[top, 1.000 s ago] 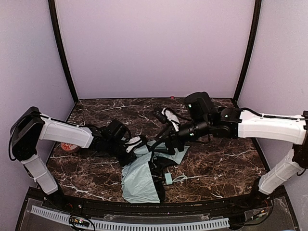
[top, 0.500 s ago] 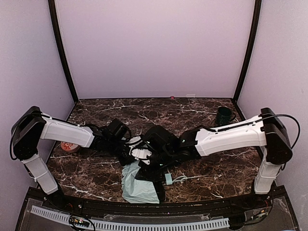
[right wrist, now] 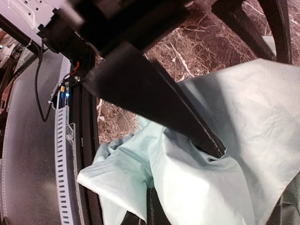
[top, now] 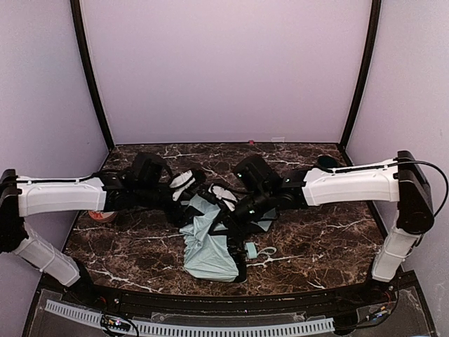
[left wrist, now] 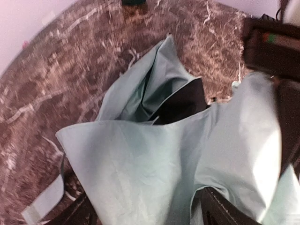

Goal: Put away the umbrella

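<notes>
Mint umbrella fabric pinched by outstretched right end effector

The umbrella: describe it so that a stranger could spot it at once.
On the dark marble table, near its front middle, lies the umbrella: a crumpled heap of pale mint-green fabric with black lining showing. It is the only pale cloth there; the mug at the far right is dark.

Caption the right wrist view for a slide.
Right gripper shut on a fold of the mint-green umbrella canopy, marble table behind.
</notes>
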Robot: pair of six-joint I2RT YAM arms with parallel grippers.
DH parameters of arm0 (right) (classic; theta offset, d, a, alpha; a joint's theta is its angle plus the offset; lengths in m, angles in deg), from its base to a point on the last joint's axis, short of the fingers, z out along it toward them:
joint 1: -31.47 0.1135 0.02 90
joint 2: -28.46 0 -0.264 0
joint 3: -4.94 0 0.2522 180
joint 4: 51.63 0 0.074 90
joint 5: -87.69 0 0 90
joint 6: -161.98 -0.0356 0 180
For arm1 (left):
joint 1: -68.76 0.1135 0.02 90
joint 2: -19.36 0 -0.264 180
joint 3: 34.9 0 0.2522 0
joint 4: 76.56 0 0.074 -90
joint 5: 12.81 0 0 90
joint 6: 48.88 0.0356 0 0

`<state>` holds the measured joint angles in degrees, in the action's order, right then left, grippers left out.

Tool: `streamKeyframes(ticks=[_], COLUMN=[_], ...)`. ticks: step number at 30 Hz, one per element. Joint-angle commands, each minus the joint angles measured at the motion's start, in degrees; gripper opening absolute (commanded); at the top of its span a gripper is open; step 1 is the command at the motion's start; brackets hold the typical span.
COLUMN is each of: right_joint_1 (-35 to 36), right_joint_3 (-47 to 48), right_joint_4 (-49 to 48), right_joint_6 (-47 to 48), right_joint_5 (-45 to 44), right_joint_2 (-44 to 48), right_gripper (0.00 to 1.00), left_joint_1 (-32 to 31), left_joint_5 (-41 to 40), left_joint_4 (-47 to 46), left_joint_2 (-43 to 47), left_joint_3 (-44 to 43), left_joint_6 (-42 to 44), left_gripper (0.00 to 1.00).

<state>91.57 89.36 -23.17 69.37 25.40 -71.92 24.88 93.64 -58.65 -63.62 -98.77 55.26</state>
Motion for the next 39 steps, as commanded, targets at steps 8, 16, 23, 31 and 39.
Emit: streamKeyframes(ticks=[8, 16, 23, 31, 39], right_joint_1=[-1.2, -1.5, -1.6, -12.7, -28.4], right_joint_3=[0.4, 0.9, 3.0, 1.6, 4.1], right_joint_4=[-5.4, -7.0, -4.8, 1.5, 14.7], right_joint_6=[-7.1, -8.7, -8.1, -13.6, -4.7], right_joint_5=[2.4, 3.7, 3.8, -9.6, -14.2], right_joint_2=[4.4, 3.7, 4.2, 10.5, -3.1], right_gripper=[0.03, 0.04, 0.1, 0.46, 0.59], left_joint_1=[-1.5, -1.6, -1.6, -1.8, -2.3], left_joint_5=[20.4, 17.3, 16.0, 20.9, 23.7], left_joint_4=[-3.3, -7.6, -10.6, -10.6, -9.7], left_joint_2=[21.4, 19.7, 11.6, 12.2, 14.1], left_joint_3=[8.4, 11.9, 11.5, 12.7, 13.2], left_joint_6=[7.8, 7.0, 9.7, 10.2, 12.3], left_gripper=[0.79, 0.81, 0.75, 0.08, 0.0])
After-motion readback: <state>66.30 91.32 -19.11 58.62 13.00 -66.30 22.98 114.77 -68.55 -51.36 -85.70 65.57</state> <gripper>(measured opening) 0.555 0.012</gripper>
